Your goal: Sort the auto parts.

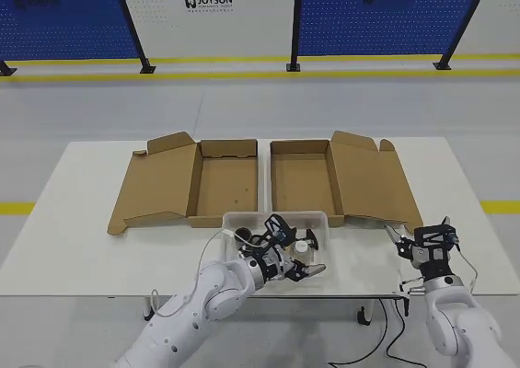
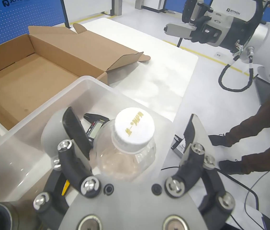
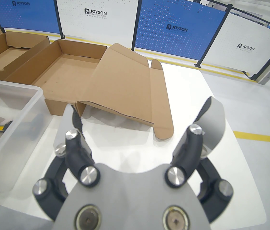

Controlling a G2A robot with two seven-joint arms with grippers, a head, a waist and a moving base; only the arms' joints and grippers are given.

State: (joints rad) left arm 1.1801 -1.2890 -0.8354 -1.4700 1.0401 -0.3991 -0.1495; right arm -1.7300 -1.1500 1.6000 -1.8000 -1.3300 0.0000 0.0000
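White table; left jaws apart around capped bottle in bin; right jaws apart, empty.

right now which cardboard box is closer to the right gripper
The box on the robot's right: its opened lid lies just ahead of the right gripper; the other box sits farther left.

Left end effector, right end effector: silver plate, black links, silver screws, black-padded fingers. Arms white, black cables.
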